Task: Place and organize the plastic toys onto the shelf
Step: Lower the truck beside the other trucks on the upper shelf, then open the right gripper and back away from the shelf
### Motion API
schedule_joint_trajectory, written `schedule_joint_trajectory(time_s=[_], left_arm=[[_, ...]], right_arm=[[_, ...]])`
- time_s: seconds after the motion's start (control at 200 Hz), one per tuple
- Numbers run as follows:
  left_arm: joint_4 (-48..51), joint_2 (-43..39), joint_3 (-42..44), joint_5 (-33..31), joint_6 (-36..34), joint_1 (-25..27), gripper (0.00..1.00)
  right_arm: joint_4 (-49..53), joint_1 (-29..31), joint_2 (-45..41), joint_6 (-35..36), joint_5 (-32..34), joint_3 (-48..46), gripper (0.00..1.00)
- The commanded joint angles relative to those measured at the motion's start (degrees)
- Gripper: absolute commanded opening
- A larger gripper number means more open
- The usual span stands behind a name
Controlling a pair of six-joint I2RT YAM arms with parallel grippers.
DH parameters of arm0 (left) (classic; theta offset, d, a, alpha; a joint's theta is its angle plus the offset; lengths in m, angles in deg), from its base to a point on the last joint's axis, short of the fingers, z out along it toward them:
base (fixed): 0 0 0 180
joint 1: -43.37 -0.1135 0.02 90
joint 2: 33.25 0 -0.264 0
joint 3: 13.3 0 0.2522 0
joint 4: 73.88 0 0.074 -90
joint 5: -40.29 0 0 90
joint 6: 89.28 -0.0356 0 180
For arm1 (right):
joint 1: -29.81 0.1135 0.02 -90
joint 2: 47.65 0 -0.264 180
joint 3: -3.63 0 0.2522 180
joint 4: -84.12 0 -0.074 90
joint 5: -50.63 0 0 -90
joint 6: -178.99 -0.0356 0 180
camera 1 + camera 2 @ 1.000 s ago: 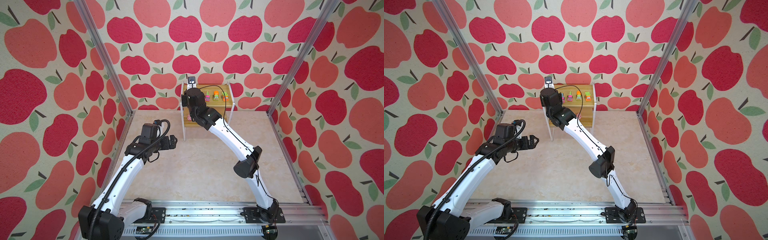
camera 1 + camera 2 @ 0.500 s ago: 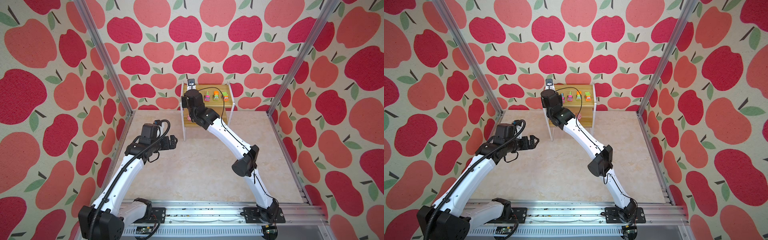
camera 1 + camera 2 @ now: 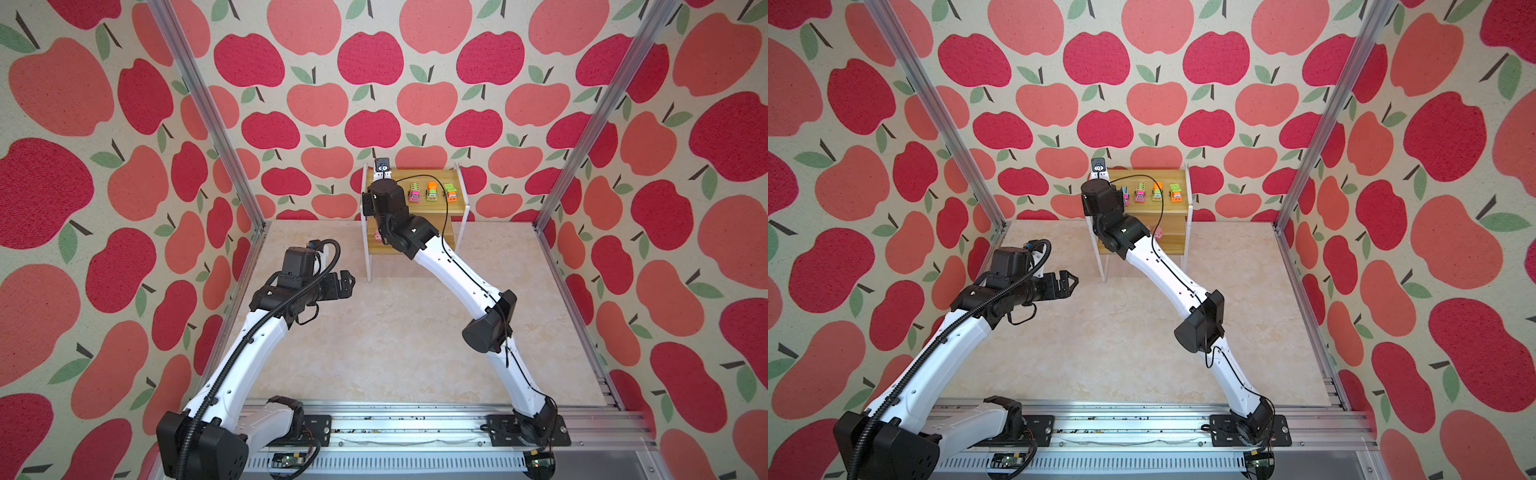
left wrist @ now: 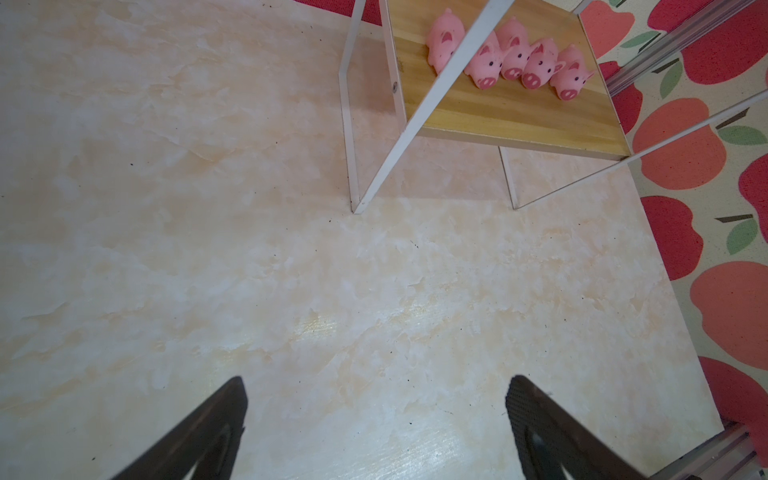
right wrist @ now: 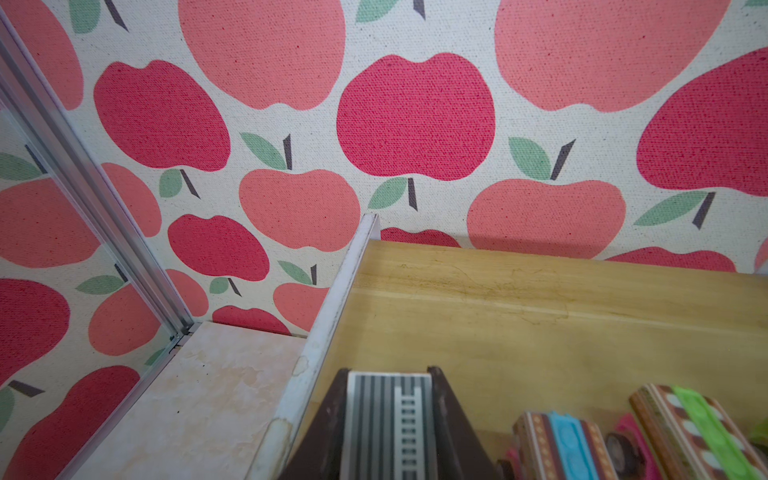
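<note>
**Seating the Last Truck on the Upper Board**

1. Near the left edge of the worktop (image 3: 395, 340), the left gripper (image 3: 347, 283) hangs over bare surface. Its jaws are spread wide and hold nothing. We find no toy lying on the worktop in both top views.

2. The shelf (image 3: 419, 175) stands at the middle of the worktop's far edge. On its lower board, five pink pigs (image 4: 515, 58) sit in a close row facing the front edge, and several touch their neighbours.

3. On the upper board, the trucks (image 3: 1157, 192) stand side by side. We count four in a top view, and the arm partly hides the leftmost.

4. The right gripper (image 5: 389, 374) is over the left end of the upper board, just inside the white frame rail (image 5: 332, 316). Its jaws are clamped on a grey-striped truck (image 5: 388, 419). A blue-topped truck (image 5: 565, 436) stands just beside it. We cannot tell whether the held truck's wheels touch the board.

5. We judge the step in hand to be the placement of the fifth truck, with the task close to done.

6. The next move calls for the following:
   - Lower the truck until it bears on the board.
   - Keep it apart from both the rail and the blue-topped neighbour.
   - Part the jaws only slightly.
   - Withdraw upward, so that neither finger sweeps the row.
</note>
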Motion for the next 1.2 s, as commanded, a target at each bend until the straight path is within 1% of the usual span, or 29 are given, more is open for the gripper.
schedule_joint_trajectory(time_s=[0.0, 0.245, 0.355, 0.54, 0.72, 0.851, 0.931, 0.986, 1.036, 1.066, 1.121, 1.126, 1.131, 1.196], left_arm=[[-0.91, -0.02, 0.38, 0.66, 0.45, 0.24, 1.00], [-0.93, -0.17, 0.39, 0.57, 0.49, 0.27, 1.00], [-1.02, -0.18, 0.39, 0.55, 0.56, 0.25, 1.00], [-1.03, -0.01, 0.35, 0.64, 0.53, 0.16, 1.00], [-1.09, 0.16, 0.47, 0.08, 0.23, -0.02, 1.00], [-1.10, 0.65, 0.56, -1.08, -0.14, -0.31, 0.99], [-1.60, 0.54, 0.97, -0.74, 0.02, -1.20, 0.99], [-1.72, 0.46, 1.12, -1.31, -0.04, -2.05, 0.99], [-1.94, -0.16, 1.43, -2.85, -0.46, -2.81, 0.99], [-2.42, -0.79, 1.82, -3.62, -0.66, -3.37, 0.99], [-3.66, -2.26, 3.00, -4.94, -0.67, -4.95, 0.99], [-3.79, -2.28, 3.15, -5.05, -0.67, -5.12, 0.99], [-3.90, -2.29, 3.26, -5.15, -0.62, -5.30, 0.99], [-5.68, -5.02, 4.91, -7.63, 0.03, -7.45, 0.99]], right_arm=[[0.67, -0.49, 1.58, -1.05, -0.44, 1.82, 0.27], [0.85, -0.77, 2.00, -1.59, -1.16, 2.24, 0.30], [0.59, -0.77, 2.11, -1.27, -1.38, 2.94, 0.34], [-1.94, -0.77, 1.73, 0.32, -2.62, 4.10, 0.45], [-5.43, -0.81, 0.44, 3.02, -3.92, 5.86, 0.52], [-7.94, -0.69, -2.98, 6.24, -6.15, 5.79, 0.60], [-8.88, -0.42, -6.41, 10.48, -5.94, 5.00, 0.68], [-9.22, -0.49, -9.76, 13.60, -5.24, 2.89, 0.76], [-9.24, -0.97, -13.57, 16.24, -4.71, -0.67, 0.80], [-9.67, -1.36, -16.76, 17.92, -4.08, -4.38, 0.83], [-12.54, -2.71, -24.28, 21.59, -3.38, -14.35, 0.88], [-13.33, -2.97, -25.89, 22.18, -3.41, -16.65, 0.88], [-13.33, -2.97, -25.89, 22.18, -3.41, -16.65, 0.88], [-18.23, -6.19, -37.24, 24.33, -4.95, -32.60, 0.95]])
